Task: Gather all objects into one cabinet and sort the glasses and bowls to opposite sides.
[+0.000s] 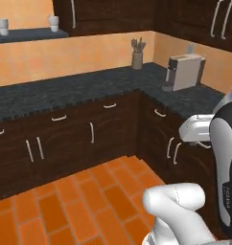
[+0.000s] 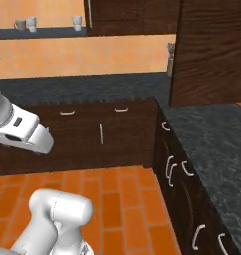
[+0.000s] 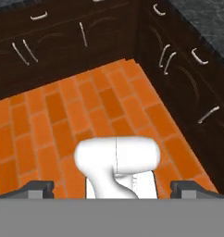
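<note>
My pincer stands fully open and empty; in the hand view its two dark finger tips sit far apart at the bottom edge, with nothing between them but part of my white arm and the orange tiled floor below. It hangs over the floor in the inner corner of the base cabinets, well away from any vessel.

Findings on the task's things:
- A pale cup and a second pale cup stand on the dark shelf high on the back wall, apart from each other.
- From the right base view, a mug with a handle stands just beside a pale cup on that shelf, with another pale cup further right. At this size I cannot tell their colours apart with any certainty.
- The upper cabinet with its light bar handle is just right of the shelf; its door looks shut.
- I can find neither bowl nor the orange-red cup on the dark counter. It carries a utensil holder and a coffee machine.

Assessment: in my judgement the work is at its very start. Nothing is gripped, no cabinet door is open, and the cups on view lie outside any cabinet. Everything remains: opening a cabinet, fetching each vessel, then setting glasses to one side and bowls to the other.
</note>
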